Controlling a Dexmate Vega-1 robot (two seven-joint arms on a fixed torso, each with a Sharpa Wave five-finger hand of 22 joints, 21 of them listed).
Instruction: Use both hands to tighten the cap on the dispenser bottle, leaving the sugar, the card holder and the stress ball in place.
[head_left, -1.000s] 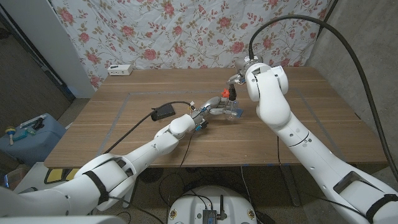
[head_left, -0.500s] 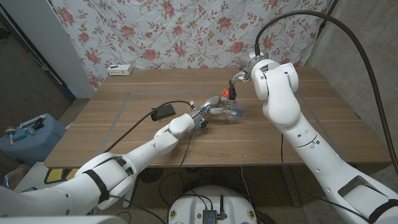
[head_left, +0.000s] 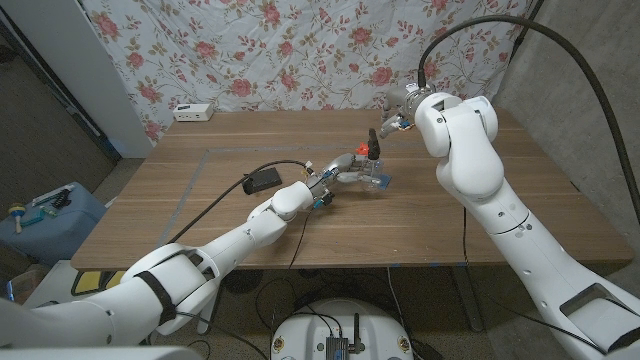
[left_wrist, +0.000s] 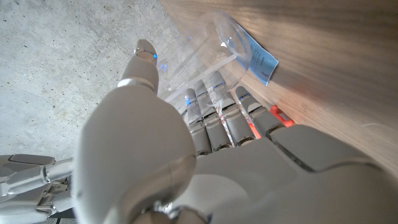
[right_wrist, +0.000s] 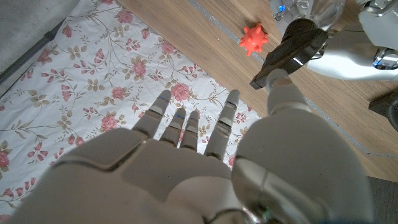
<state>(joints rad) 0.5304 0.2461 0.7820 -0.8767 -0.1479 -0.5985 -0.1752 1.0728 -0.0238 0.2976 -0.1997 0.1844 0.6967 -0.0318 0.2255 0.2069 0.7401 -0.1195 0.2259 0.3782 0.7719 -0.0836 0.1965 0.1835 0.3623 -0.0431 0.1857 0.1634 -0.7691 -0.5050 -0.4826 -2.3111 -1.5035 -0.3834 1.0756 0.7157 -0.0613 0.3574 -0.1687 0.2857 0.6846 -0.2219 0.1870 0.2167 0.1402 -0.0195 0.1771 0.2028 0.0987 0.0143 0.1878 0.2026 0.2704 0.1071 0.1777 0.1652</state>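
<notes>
Head view: left hand wrapped around the dispenser bottle at table centre; right hand at one o'clock of it, apart, holding nothing.

Left wrist view: fingers curled against the clear bottle body.

Right wrist view: fingers spread, empty; red stress ball untouched. Tightening judged not finished.

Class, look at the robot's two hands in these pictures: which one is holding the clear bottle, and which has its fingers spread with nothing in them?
The left hand grips the clear dispenser bottle at the table's middle. The right hand is the one with its fingers spread apart, holding nothing.
</notes>
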